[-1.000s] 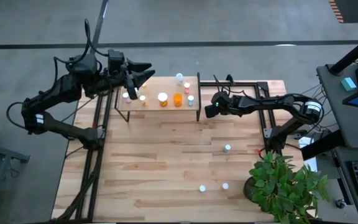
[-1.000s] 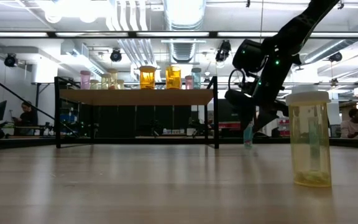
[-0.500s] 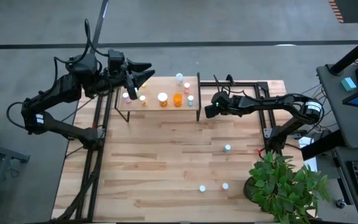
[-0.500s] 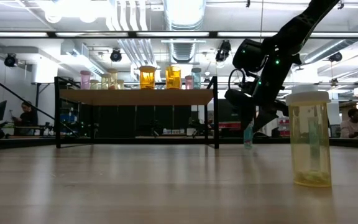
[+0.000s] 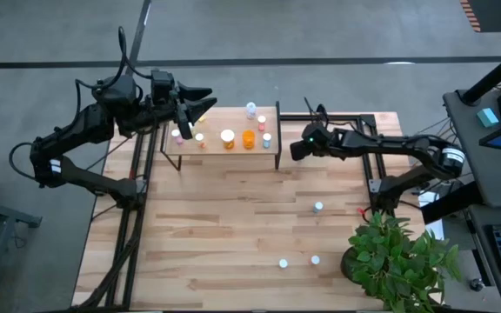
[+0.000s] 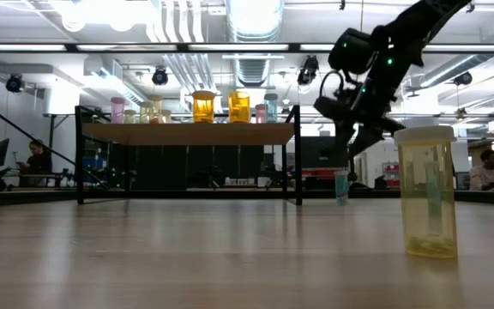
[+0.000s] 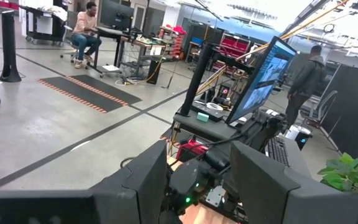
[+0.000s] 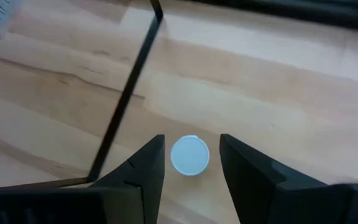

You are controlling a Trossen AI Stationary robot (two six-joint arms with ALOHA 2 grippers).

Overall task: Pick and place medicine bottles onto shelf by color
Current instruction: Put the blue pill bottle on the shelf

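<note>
The light-wood shelf (image 5: 224, 149) stands at the table's far side and carries several small bottles, among them an orange one (image 5: 249, 139) and a pink one (image 5: 177, 134). My left gripper (image 5: 205, 103) hovers open and empty over the shelf's far left corner. My right gripper (image 5: 296, 151) is open, just right of the shelf. It points down over a bluish bottle with a pale cap (image 8: 189, 155), which stands upright on the table (image 6: 342, 187). The fingers (image 8: 151, 163) stand on either side of the cap, above it and apart from it.
Three more bottles stand on the table: one at mid right (image 5: 318, 207) and two near the front edge (image 5: 283, 262), (image 5: 315, 259). One yellowish bottle looms close in the low view (image 6: 427, 193). A green potted plant (image 5: 398, 256) fills the near right corner. The shelf's black leg (image 8: 123, 99) is beside my right gripper.
My right gripper has risen from around the bluish bottle. The bottle stays standing on the table.
</note>
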